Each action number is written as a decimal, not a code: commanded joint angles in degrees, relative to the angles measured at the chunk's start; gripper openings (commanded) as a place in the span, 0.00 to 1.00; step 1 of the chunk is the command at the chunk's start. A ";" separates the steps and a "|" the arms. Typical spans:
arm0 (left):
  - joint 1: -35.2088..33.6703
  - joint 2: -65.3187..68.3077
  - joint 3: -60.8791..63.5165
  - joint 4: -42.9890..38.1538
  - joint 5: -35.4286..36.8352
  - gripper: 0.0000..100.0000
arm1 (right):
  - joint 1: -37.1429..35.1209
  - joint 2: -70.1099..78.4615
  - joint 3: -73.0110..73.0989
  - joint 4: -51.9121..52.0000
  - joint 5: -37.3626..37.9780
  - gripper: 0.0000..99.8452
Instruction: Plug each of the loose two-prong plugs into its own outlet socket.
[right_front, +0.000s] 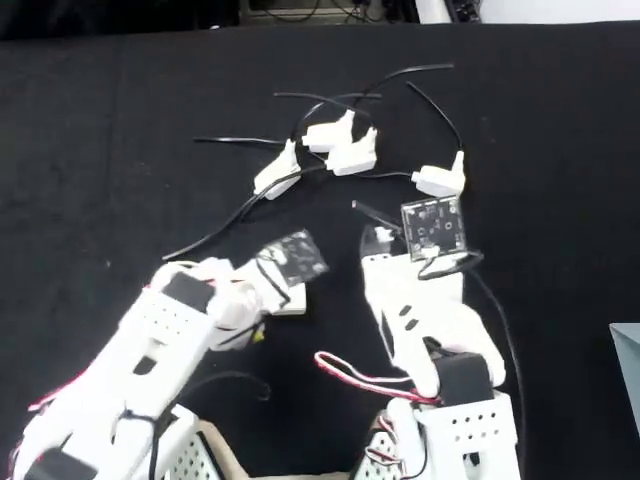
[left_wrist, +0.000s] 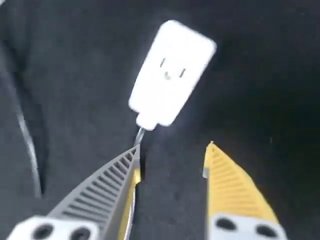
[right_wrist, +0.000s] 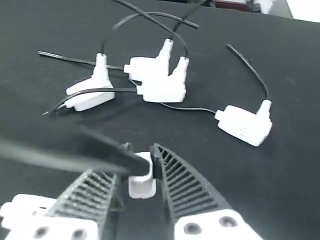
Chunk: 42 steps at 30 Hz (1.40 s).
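My right gripper (right_wrist: 141, 172) is shut on a small white plug (right_wrist: 142, 186) whose black cable runs off to one side. In the high view this gripper (right_front: 376, 240) sits mid-table with the cable (right_front: 366, 211) sticking out past it. My left gripper (left_wrist: 170, 160) is open just short of a white outlet socket (left_wrist: 170, 75) lying flat, its two slots facing up. The high view shows that gripper (right_front: 278, 292) beside the socket (right_front: 290, 304). Several more white plug and socket pieces (right_front: 340, 147) lie farther back with tangled black leads, seen beyond the right gripper as a cluster (right_wrist: 155, 80).
One white piece (right_front: 441, 178) lies apart at the back right, also seen from the right wrist (right_wrist: 245, 124). Another piece (right_front: 275, 176) lies back left. A grey object (right_front: 626, 370) stands at the right edge. The black table (right_front: 100, 150) has free room on the left.
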 joint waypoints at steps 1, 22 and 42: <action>2.24 5.10 -5.14 -2.99 -0.70 0.22 | 1.58 -0.22 -5.49 -0.79 1.41 0.01; 4.53 25.41 -14.46 -13.27 -0.70 0.17 | 1.32 -0.22 -4.53 -0.88 1.93 0.01; 2.51 32.97 -21.41 -13.27 -0.70 0.03 | 1.23 -0.22 -4.44 -0.79 1.93 0.01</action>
